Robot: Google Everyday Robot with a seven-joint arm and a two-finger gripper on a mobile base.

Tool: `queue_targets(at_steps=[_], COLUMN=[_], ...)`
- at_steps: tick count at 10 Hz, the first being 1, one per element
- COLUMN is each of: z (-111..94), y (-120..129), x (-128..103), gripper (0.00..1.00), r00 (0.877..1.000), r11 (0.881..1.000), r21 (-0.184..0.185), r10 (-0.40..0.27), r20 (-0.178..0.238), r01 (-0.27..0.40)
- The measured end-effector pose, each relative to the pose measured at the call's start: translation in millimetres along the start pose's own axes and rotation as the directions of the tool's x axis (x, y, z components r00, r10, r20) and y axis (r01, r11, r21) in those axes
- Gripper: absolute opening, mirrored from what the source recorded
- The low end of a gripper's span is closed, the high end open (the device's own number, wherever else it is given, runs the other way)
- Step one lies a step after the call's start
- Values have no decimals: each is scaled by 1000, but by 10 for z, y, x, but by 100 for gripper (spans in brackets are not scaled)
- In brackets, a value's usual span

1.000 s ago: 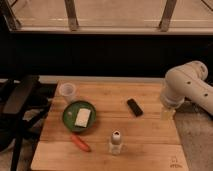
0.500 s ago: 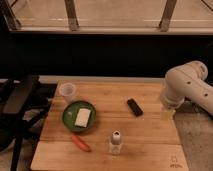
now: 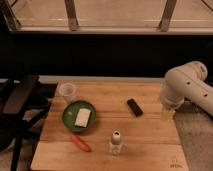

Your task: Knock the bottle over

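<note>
The bottle (image 3: 115, 142) is small and clear with a rounded whitish cap. It stands upright near the front middle of the wooden table (image 3: 150, 135). My gripper (image 3: 167, 113) hangs at the table's right edge, under the white arm (image 3: 186, 85). It is well to the right of the bottle and a little behind it, not touching it.
A green plate (image 3: 78, 116) with a pale block sits left of centre. A translucent cup (image 3: 67, 91) stands behind it. An orange-red carrot-like object (image 3: 80, 142) lies front left. A black flat object (image 3: 134, 107) lies mid-table. A dark chair (image 3: 17, 102) stands at the left.
</note>
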Motion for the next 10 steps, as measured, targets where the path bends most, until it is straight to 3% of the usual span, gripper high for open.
queue_targets(at_steps=[1, 5, 8, 10], z=[50, 108, 140, 163], y=[94, 197, 512, 599], x=[-52, -125, -144, -158], gripper=[45, 40, 11, 1], r00=[1000, 1000, 999, 997], r11=[1000, 1000, 999, 998], r21=[-4, -13, -26, -33], r10=[-1, -9, -40, -55], r20=[-3, -12, -36, -45], r01=[1, 9, 39, 53])
